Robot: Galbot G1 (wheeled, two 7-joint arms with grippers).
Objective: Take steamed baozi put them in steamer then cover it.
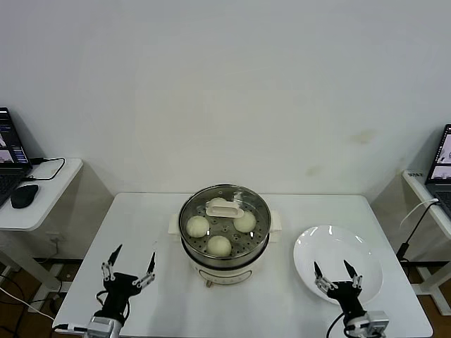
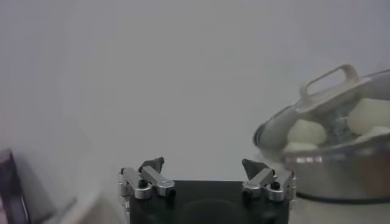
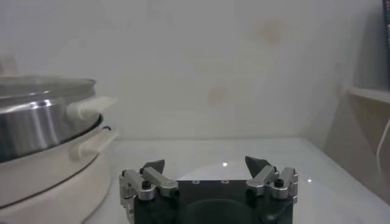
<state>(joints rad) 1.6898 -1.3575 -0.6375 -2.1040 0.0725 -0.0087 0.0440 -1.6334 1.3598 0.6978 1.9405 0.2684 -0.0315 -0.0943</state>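
The steamer (image 1: 225, 262) stands at the middle of the white table, a shiny steel pot on a white base with cream handles. Its glass cover (image 1: 225, 208) with a cream handle sits on top. Through the glass I see three steamed baozi (image 1: 198, 226) (image 1: 244, 222) (image 1: 220, 245) on the perforated tray. My left gripper (image 1: 131, 262) is open near the front left of the table, apart from the steamer (image 2: 332, 164). My right gripper (image 1: 337, 270) is open above the front edge of the white plate. The covered pot (image 3: 42, 122) shows beside the right gripper (image 3: 205, 164).
A flat white plate (image 1: 338, 257) lies right of the steamer with nothing on it. A side table with a laptop and a mouse (image 1: 23, 196) stands at far left. Another side table with a laptop (image 1: 440, 169) and a hanging cable is at far right.
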